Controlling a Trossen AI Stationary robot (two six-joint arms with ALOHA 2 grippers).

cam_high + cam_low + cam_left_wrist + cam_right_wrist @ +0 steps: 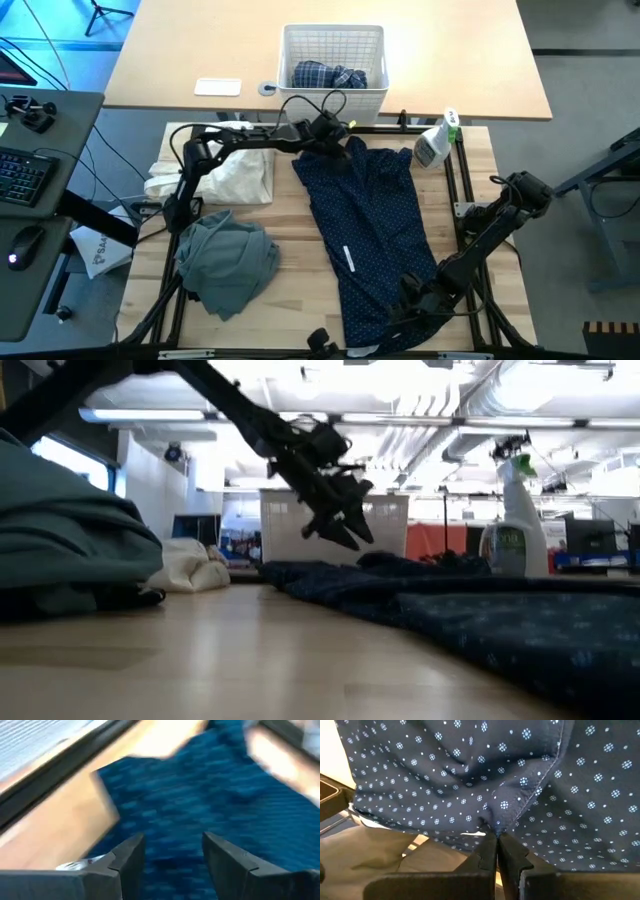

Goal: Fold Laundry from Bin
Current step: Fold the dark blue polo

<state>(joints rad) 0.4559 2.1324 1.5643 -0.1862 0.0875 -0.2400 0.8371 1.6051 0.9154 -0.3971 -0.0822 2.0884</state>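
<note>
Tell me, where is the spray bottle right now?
In the high view the spray bottle stands at the table's far right edge, just beyond the navy dotted trousers and to the right of the bin.

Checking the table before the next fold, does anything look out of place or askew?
One thing: the navy dotted trousers lie spread on the table, but their near end is lifted just above the table, pinched in the shut right gripper. A spray bottle stands by their far end. The left gripper hovers open above them.
</note>
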